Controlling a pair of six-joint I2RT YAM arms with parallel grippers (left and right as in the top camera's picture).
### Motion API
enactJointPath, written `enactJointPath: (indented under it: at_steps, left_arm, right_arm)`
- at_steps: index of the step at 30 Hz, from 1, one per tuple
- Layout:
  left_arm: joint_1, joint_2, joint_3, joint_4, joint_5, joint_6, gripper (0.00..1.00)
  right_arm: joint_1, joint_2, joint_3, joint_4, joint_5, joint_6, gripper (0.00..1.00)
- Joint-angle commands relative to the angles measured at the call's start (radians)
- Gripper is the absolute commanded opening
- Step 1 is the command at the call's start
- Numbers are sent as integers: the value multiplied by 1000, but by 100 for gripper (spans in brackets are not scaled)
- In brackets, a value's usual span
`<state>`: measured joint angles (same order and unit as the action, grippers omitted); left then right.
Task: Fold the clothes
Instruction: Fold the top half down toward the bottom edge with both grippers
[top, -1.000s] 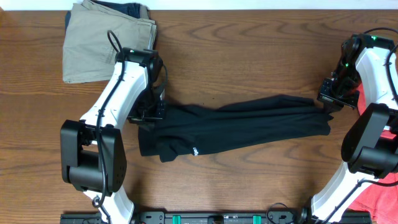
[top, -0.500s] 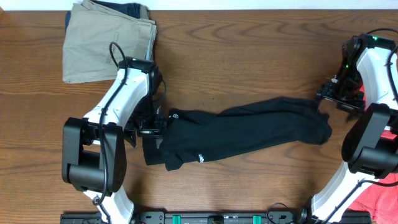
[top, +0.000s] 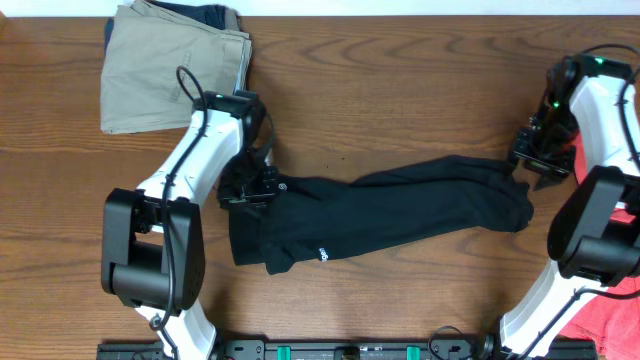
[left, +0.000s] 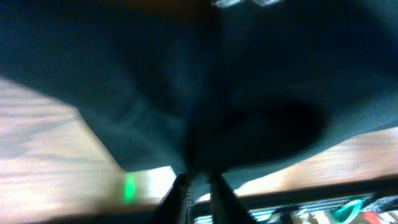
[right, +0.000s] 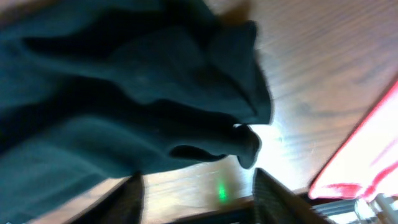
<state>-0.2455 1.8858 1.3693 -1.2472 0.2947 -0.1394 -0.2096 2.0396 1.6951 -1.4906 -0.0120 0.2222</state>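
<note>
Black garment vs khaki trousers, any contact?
Apart. The overhead view shows a strip of bare table between the khaki trousers at the far left corner and the black garment lying mid-table.

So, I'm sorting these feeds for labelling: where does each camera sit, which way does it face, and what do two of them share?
Overhead: above the table, facing straight down; both arms, with left gripper and right gripper flanking the black garment.
Left wrist: on the left arm, facing down its closed fingers into black fabric.
Right wrist: on the right arm, facing past its spread fingers at the garment's end.
Shared: overhead and right wrist both show the red cloth.
</note>
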Motion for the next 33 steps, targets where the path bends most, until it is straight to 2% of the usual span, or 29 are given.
enactJointPath:
  at_steps: [1,2,6,10,17,21,29,33]
  left_arm:
    - [-46,-10,6,24,41,-8,6]
    - [-61,-11,6,37,33,-9,6]
    - [-119,-24,6,57,-18,-9,6]
    - [-172,-53,6,68,-95,-9,6]
    - [-187,-35,-18,112,-98,-51,6]
    - [-171,-4,-74,185,-97,-132,6]
    - [-106,20,-199,250,-105,-177,6]
    - [-33,21,-278,342,-105,-177,6]
  right_arm:
    - [58,8,-6,21,-19,1,33]
    - [73,8,-12,31,-19,1,29]
    - [131,8,-55,77,-19,1,26]
    - [170,8,-131,130,-18,1,27]
    - [181,8,-306,270,-14,17,27]
    - [162,8,-366,328,15,56,41]
    - [145,8,-369,348,4,70,42]
    - [145,8,-369,356,4,86,48]
